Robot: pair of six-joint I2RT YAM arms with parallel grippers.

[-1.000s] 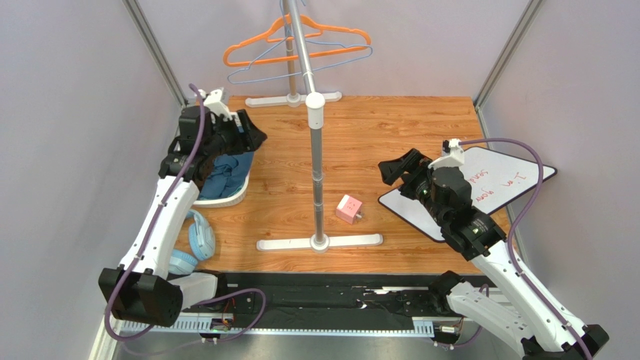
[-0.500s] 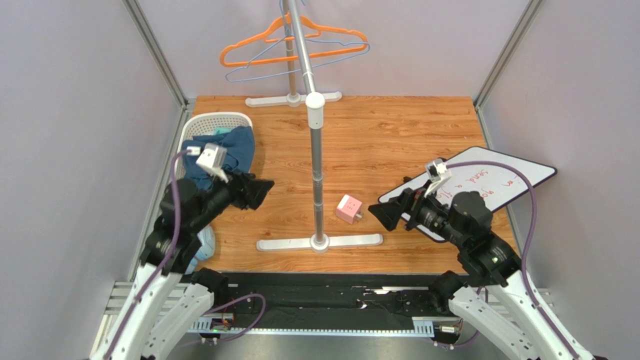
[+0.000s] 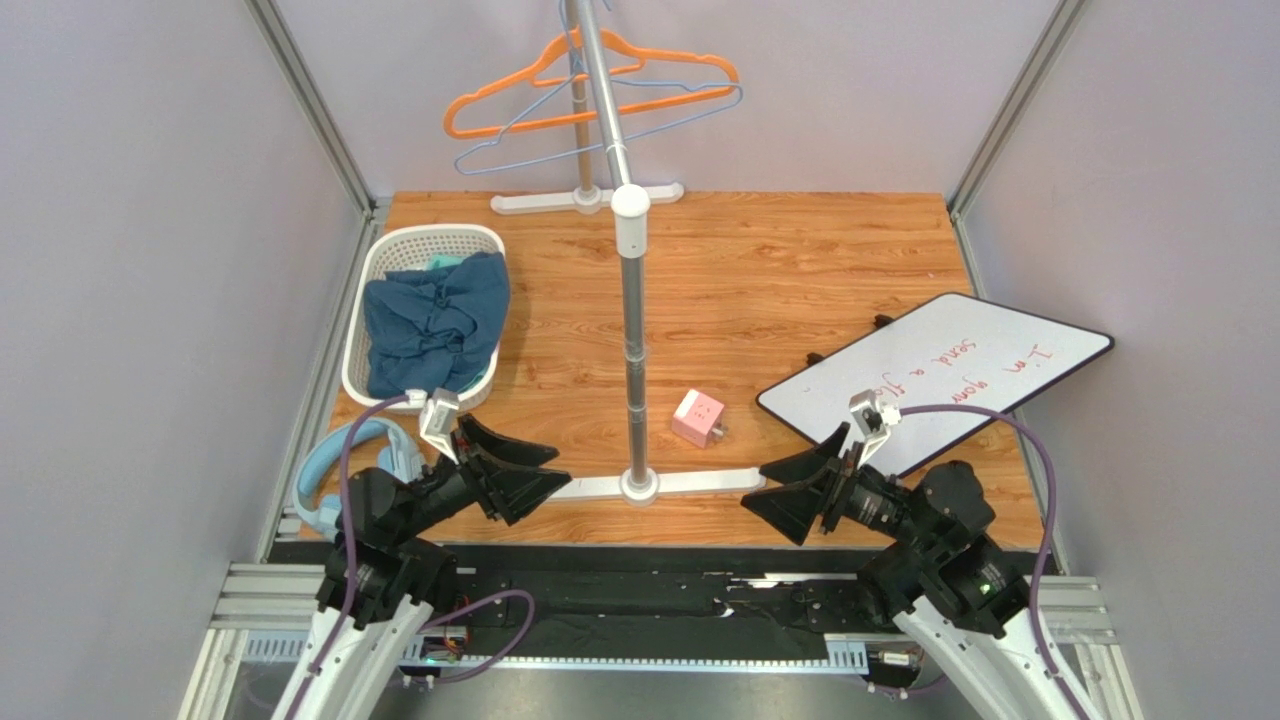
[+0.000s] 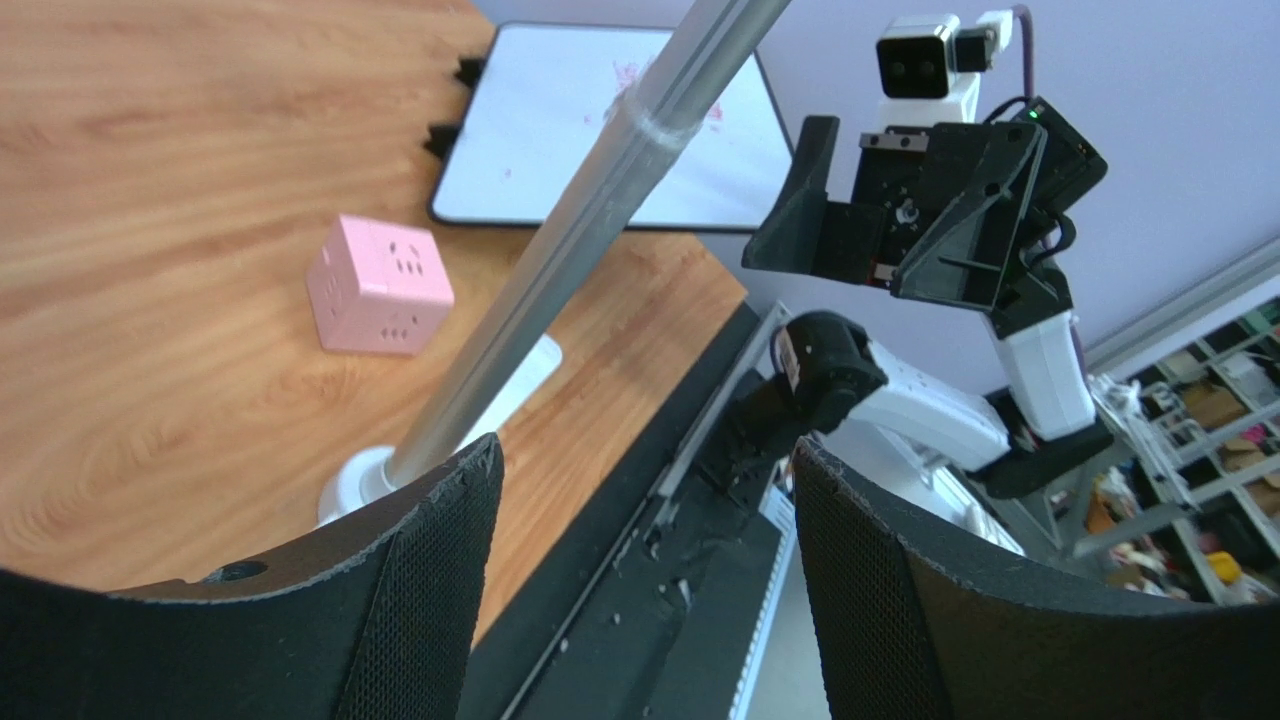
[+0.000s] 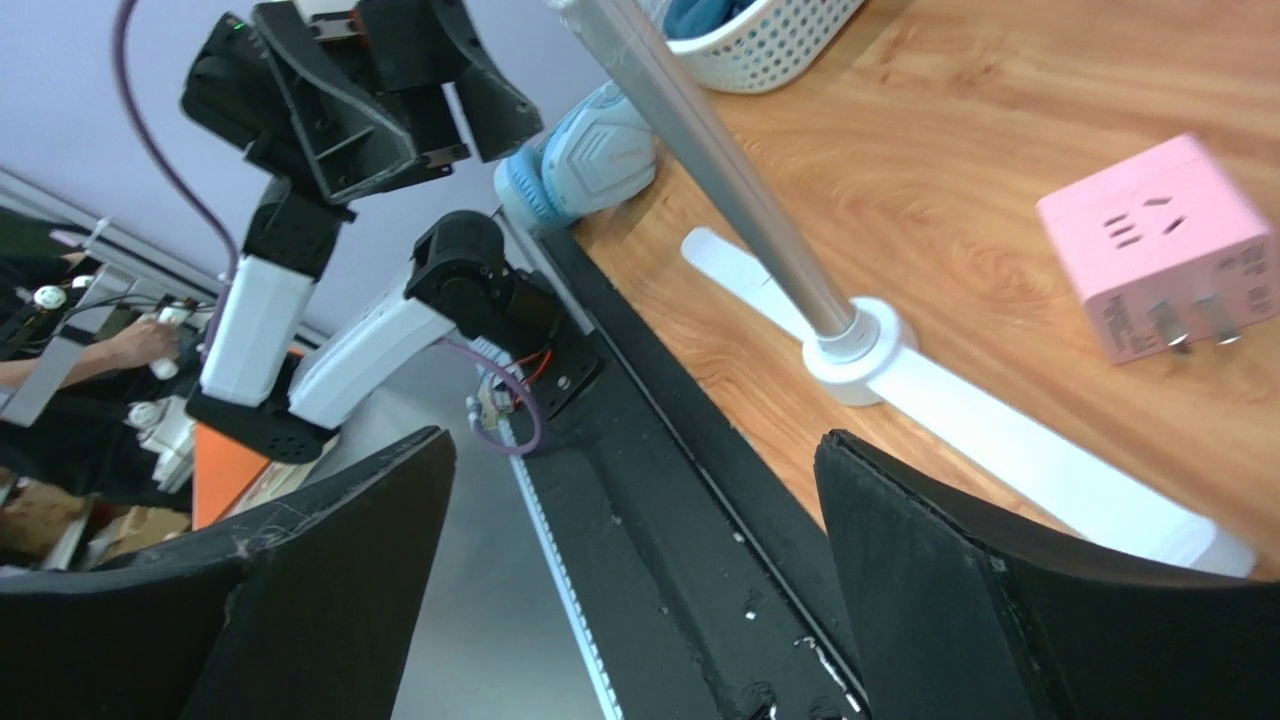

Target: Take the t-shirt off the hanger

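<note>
Blue cloth of the t-shirt (image 3: 436, 318) lies bunched in the white basket (image 3: 428, 231) at the left of the tabletop (image 3: 796, 270), well apart from the orange hanger (image 3: 508, 72) hanging bare on the rack (image 3: 633, 323), so I judge the removal done and nothing left to pull off. My left fingers (image 3: 508, 444) and right fingers (image 3: 807, 459) are up in the air at the near edge, each pair spread apart and holding nothing. A pink cube (image 3: 697, 416), a whiteboard (image 3: 977, 360) and headphones (image 3: 319, 477) lie around, none in my way.

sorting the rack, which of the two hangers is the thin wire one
The pale blue hanger, sitting just lower in the top view than the orange hanger, which is visibly thicker.
</note>
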